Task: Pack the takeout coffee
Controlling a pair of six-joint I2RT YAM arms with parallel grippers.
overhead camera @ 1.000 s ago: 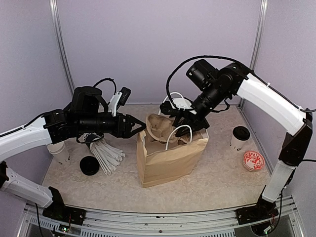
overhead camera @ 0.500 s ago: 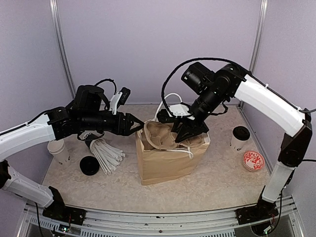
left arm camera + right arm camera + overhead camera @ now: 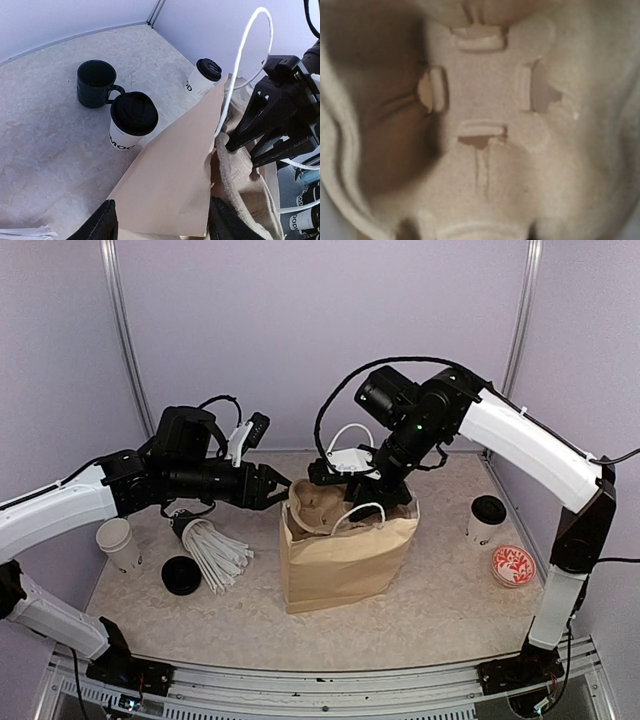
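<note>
Takeout coffee cups (image 3: 131,120), white paper with black lids, wait outside the brown paper bag (image 3: 345,550); the left gripper (image 3: 162,222) just reached its rim, jaws spread, and the right gripper (image 3: 360,490), grip hidden, moved over the tan pulp cup tray (image 3: 485,100) in the bag's mouth, so it looks nearly ready for cups.

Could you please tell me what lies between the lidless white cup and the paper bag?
In the top view, a black cup spilling white straws and a loose black lid lie between them.

Enclosure walls (image 3: 300,330) plain pale lilac, evenly lit; silver corner posts (image 3: 127,330); tabletop (image 3: 450,610) beige, marbled – aluminium rail (image 3: 330,685) along near edge
</note>
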